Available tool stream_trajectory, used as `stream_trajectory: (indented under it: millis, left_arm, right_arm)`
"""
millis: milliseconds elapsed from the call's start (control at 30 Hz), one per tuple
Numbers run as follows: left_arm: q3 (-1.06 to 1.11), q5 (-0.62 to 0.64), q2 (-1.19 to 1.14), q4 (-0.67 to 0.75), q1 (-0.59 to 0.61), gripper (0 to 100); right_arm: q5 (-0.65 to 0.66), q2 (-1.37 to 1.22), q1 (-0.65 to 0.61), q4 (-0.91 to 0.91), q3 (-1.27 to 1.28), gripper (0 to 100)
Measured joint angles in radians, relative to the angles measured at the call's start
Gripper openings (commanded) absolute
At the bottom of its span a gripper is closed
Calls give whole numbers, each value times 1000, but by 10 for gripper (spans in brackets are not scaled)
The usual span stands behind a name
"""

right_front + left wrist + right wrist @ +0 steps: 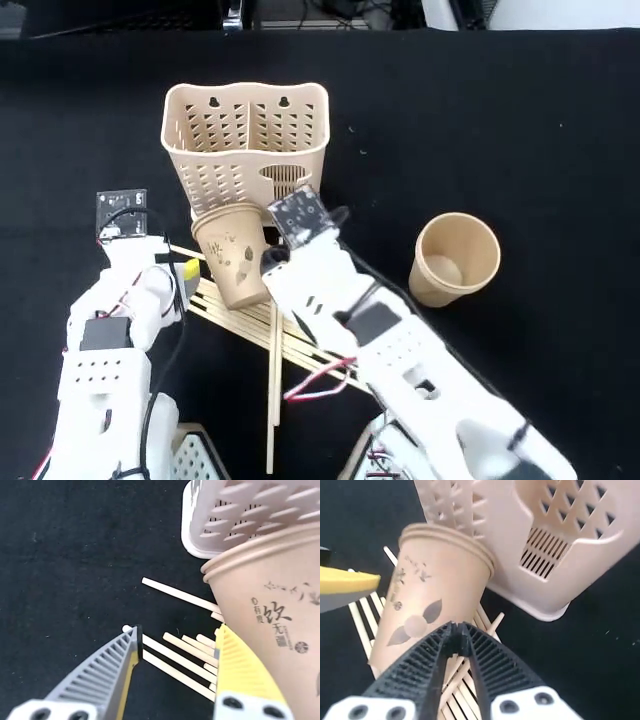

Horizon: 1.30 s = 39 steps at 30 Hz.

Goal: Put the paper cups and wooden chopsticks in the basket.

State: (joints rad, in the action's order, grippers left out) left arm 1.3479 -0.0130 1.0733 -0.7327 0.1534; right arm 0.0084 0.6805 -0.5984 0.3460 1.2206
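Three paper cups, two of them nested, sit outside the basket (245,130). The printed cup (232,258) lies on the wooden chopsticks (262,335), right against the left gripper's (177,630) yellow finger. It is probably light and easily crushed, so a soft pinch at the rim suits it. The left fingers are spread wide, straddling the sticks. The right gripper (456,630) is angled down with its fingers pressed together, tips just short of the cup's wall.

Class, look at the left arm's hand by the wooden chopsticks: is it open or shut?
Open. The left hand has its fingers spread wide apart, and wooden chopsticks lie visible in the gap.
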Motion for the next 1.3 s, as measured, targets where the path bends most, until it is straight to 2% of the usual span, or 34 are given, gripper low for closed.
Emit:
stream_trajectory:
  millis: [233,433,633,833,967,1067,1300]
  left_arm:
    - [63,-6,0,0,-109,253]
    - [71,-9,0,0,-118,253]
    - [72,-9,0,-118,-140,253]
    - [71,-8,0,-199,-163,253]
    - [71,-49,3,-210,-163,253]
    - [54,-92,6,-210,-107,253]
    - [-92,-104,6,-210,149,253]
  right_arm:
    - [0,-61,-52,-3,-11,13]
    - [0,-46,-135,-3,-12,13]
    - [68,-46,-178,-6,-14,13]
    - [158,-14,-265,115,3,13]
    - [175,138,-249,215,6,13]
    - [175,295,-186,281,6,14]
    - [175,638,-118,425,29,14]
